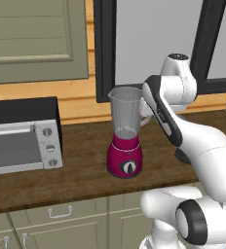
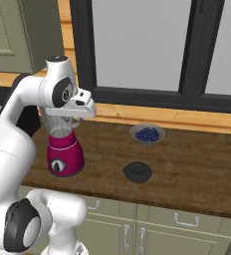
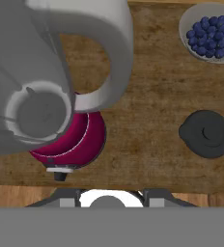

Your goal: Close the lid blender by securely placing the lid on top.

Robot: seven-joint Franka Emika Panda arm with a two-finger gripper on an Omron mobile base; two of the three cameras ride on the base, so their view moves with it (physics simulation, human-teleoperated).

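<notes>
The blender (image 1: 125, 146) stands on the wooden counter, with a magenta base (image 2: 65, 157), a round dial and a tall clear jar (image 3: 36, 72) that is uncovered on top. Its side handle (image 3: 109, 62) points to the right. The lid (image 2: 137, 172), a flat dark round cap, lies on the counter to the right of the blender, near the front edge; the hand view shows the lid (image 3: 206, 133) at right. My gripper (image 3: 109, 197) hovers high over the counter beside the jar's handle, looking straight down. Its fingertips stand wide apart, open, with nothing between them.
A small bowl of blueberries (image 2: 147, 133) sits behind the lid, near the window wall. A silver toaster oven (image 1: 22, 141) stands at the left of the counter (image 1: 85, 175). Dark window frames and a cabinet rise behind; drawers lie below the counter edge.
</notes>
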